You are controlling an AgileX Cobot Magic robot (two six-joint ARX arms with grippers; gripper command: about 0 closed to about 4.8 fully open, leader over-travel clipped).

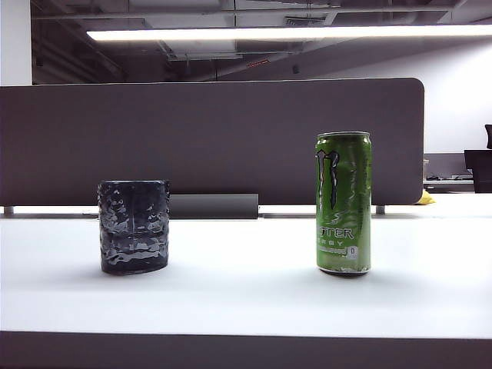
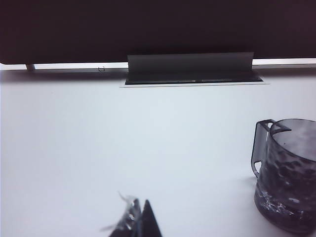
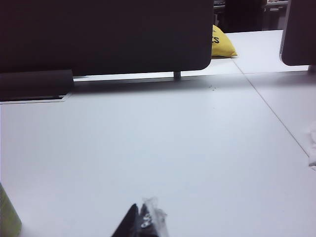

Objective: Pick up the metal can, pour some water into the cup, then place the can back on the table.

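The metal can (image 1: 343,203), bright green with a black claw logo, stands upright on the right of the white table (image 1: 246,300); a sliver of it (image 3: 7,212) shows at the edge of the right wrist view. The cup (image 1: 134,226), a dark dimpled tumbler, stands upright on the left; the left wrist view shows it (image 2: 289,175) with a handle. My left gripper (image 2: 140,207) is shut and empty, apart from the cup. My right gripper (image 3: 139,210) is shut and empty, apart from the can. Neither gripper shows in the exterior view.
A dark grey divider panel (image 1: 211,138) runs along the back of the table, with a grey cable flap (image 2: 190,66) at its foot. A yellow object (image 3: 222,43) lies beyond the divider's right end. A table seam (image 3: 271,108) runs on the right.
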